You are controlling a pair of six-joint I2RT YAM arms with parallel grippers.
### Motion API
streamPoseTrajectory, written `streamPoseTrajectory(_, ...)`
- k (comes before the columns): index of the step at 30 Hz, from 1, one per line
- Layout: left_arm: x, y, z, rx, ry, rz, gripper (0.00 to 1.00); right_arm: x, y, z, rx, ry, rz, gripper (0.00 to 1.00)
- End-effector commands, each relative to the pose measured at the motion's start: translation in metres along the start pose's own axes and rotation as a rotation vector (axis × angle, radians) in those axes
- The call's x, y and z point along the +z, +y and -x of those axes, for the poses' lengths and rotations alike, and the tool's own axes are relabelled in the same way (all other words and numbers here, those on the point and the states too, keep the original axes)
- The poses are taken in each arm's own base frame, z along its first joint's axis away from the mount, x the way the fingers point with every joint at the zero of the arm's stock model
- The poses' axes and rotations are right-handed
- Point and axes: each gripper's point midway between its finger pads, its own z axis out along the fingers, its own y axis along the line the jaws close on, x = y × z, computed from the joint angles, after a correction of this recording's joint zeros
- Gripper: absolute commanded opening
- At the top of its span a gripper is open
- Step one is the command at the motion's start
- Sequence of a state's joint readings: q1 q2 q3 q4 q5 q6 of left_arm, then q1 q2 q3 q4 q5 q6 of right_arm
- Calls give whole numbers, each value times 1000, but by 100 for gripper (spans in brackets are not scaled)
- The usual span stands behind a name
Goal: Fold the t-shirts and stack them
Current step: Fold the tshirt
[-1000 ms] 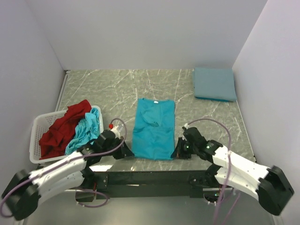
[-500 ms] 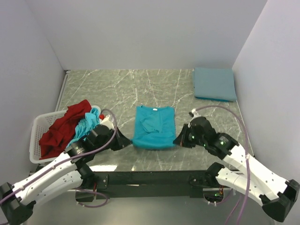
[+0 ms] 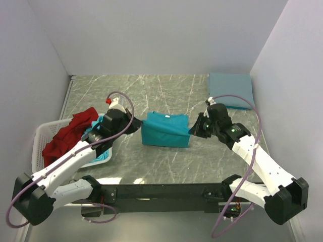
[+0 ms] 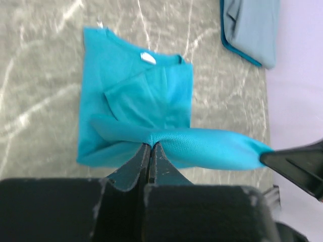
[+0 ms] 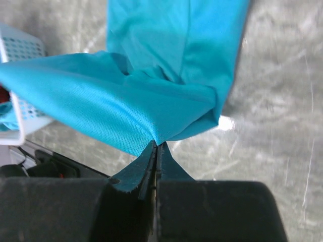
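Note:
A bright teal t-shirt (image 3: 165, 132) lies mid-table, its near hem lifted and stretched between both grippers, doubled toward the collar. My left gripper (image 3: 137, 129) is shut on the hem's left corner (image 4: 150, 140). My right gripper (image 3: 194, 129) is shut on the hem's right corner (image 5: 157, 141). The collar end rests flat on the table (image 4: 136, 70). A folded grey-blue t-shirt (image 3: 231, 90) lies at the far right corner and shows in the left wrist view (image 4: 252, 27). A red t-shirt (image 3: 68, 137) and another teal t-shirt (image 3: 93, 137) lie in the basket.
A white lattice basket (image 3: 41, 151) stands at the left edge; its corner shows in the right wrist view (image 5: 17, 55). The table is grey marble (image 3: 166, 93), walled on three sides. A black rail (image 3: 161, 191) runs along the near edge.
Both grippers have risen and moved away from the near edge, carrying the teal shirt's near hem up and toward its collar. The shirt now looks about half as long.

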State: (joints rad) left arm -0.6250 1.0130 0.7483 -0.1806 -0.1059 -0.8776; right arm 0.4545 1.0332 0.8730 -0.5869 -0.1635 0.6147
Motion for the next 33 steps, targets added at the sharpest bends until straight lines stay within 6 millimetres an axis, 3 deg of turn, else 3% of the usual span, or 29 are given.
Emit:
streamPoseTrajectory(1,10,-24,46,43,-114,-61,1,-5,14,33,-46,-70,52,0)
streamPoseTrajectory(9,45,-29,80,65,-146,-58,0,18,10,58,-32,-39,46,0)
streamPoseTrajectory(15,79,-17,94,56,-134,-34,0,41,0,81,4,-20,39,0)
streamPoseTrajectory(19,108,-2,98,56,-97,-14,1,55,-5,92,22,-2,44,0)
streamPoseTrajectory(24,139,-1,98,63,-36,-44,0,82,-18,101,61,36,33,0)
streamPoseTrajectory(33,195,26,80,61,69,-25,0,126,-45,113,127,85,-10,0)
